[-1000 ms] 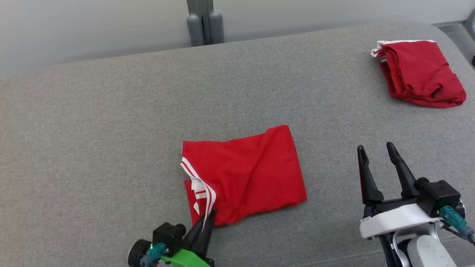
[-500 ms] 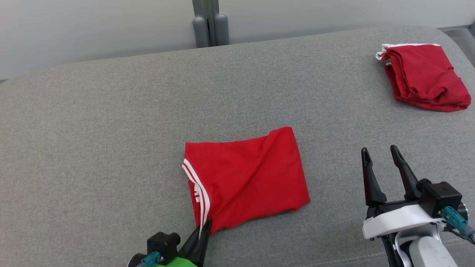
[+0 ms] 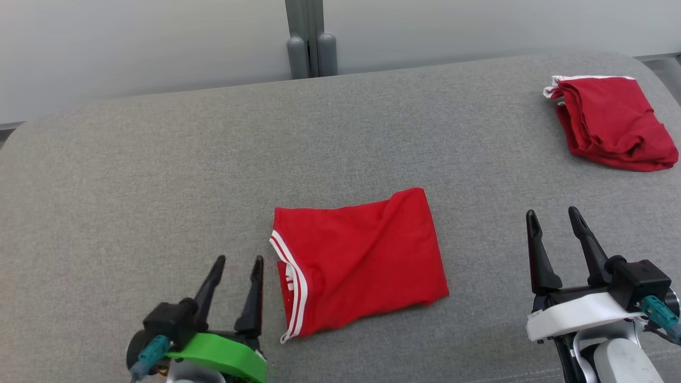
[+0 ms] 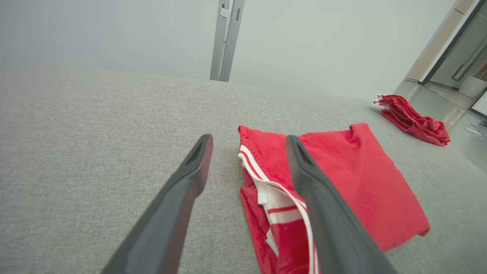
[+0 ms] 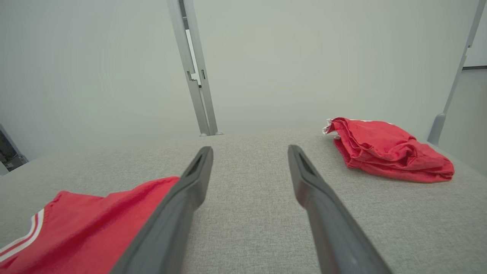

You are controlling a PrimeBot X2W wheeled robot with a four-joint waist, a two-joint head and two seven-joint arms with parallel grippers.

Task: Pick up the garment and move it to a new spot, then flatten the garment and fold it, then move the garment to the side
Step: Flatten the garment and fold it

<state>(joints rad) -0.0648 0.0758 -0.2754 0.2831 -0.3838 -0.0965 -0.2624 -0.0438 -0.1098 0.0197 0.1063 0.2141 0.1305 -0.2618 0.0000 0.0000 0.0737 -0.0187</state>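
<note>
Folded red garment [image 3: 362,260] lies on grey cushion [image 3: 159,159]; left hand [image 3: 239,259] and right hand [image 3: 552,211] spread wide

1. My right gripper [image 5: 250,149], fingers spread apart, nothing between them.
2. At lower left, the folded red garment [image 5: 87,228], white-striped, on the grey cushion [image 5: 251,228].
3. At right, a second red garment [image 5: 388,152], bundled.

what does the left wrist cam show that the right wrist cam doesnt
Left wrist, not right wrist: the left gripper, open, by the white-striped edge of the folded garment, most of whose top face is visible, plus a doorway at far right.
Right wrist, not left wrist: the right gripper, open over bare cushion, and a grey post at the right edge.
Both: the folded garment, the second red garment lying apart from it, the grey cushion and the metal upright at the wall.
</note>
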